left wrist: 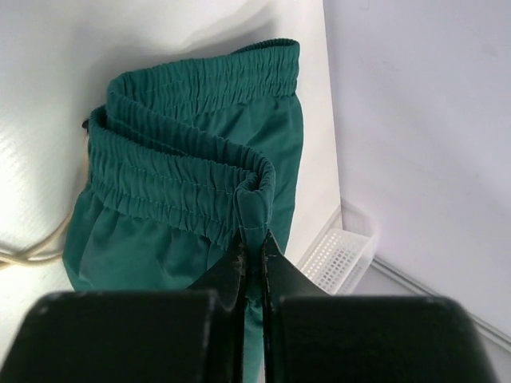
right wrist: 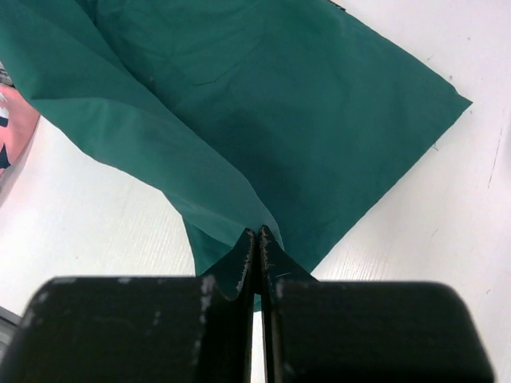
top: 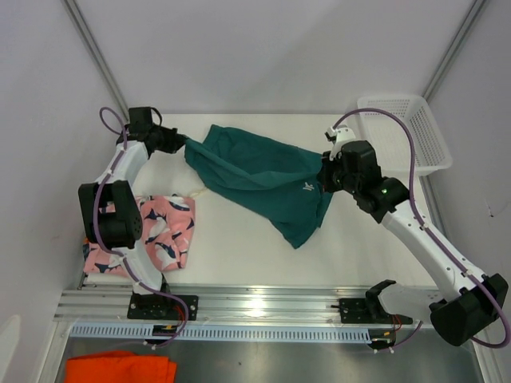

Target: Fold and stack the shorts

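The plain teal shorts [top: 259,177] hang stretched between both arms above the white table. My left gripper [top: 182,144] is shut on the elastic waistband end [left wrist: 257,191] at the back left, with teal cloth pinched between its fingers. Over on the right, my right gripper [top: 326,182] is shut on a fold of the same shorts [right wrist: 263,144], and one leg droops down to the table below it. The pink shark-print shorts [top: 164,231] lie folded at the front left, partly under the left arm.
A white mesh basket [top: 415,140] stands at the back right corner. An orange cloth [top: 120,369] lies off the table at the bottom left. A white drawstring [left wrist: 32,251] trails on the table by the waistband. The rail [top: 255,307] runs along the near edge.
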`<control>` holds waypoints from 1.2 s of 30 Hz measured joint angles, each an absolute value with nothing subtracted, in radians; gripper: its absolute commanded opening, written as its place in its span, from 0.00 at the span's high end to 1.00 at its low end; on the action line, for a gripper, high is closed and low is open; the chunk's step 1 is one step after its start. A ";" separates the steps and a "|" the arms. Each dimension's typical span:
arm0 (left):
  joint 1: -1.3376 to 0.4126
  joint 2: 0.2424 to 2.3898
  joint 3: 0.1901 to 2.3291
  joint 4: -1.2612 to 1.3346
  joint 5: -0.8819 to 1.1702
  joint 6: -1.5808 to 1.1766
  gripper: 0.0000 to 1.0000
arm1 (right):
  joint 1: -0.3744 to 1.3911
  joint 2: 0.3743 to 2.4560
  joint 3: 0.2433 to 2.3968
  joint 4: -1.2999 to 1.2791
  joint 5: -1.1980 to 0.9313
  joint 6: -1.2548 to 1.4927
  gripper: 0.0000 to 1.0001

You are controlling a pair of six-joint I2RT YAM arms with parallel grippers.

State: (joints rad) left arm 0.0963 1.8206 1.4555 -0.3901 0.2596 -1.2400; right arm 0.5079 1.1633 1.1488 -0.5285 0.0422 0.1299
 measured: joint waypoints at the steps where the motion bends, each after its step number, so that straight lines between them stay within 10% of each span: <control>1: 0.096 1.816 1.457 -0.391 0.263 -1.240 1.00 | 0.506 1.163 1.149 -0.528 0.039 0.129 1.00; 28: 0.173 1.422 1.247 -0.463 0.292 -1.228 1.00 | 0.951 0.814 1.109 -0.638 0.072 0.194 1.00; 36: 0.204 1.410 1.238 -0.476 0.292 -1.231 1.00 | 0.812 0.900 1.205 -0.683 0.126 0.171 1.00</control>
State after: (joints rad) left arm 0.2039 1.4101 1.2385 -0.4755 0.2924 -1.2312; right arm 0.8120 0.9001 1.2053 -0.6834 0.1257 0.1707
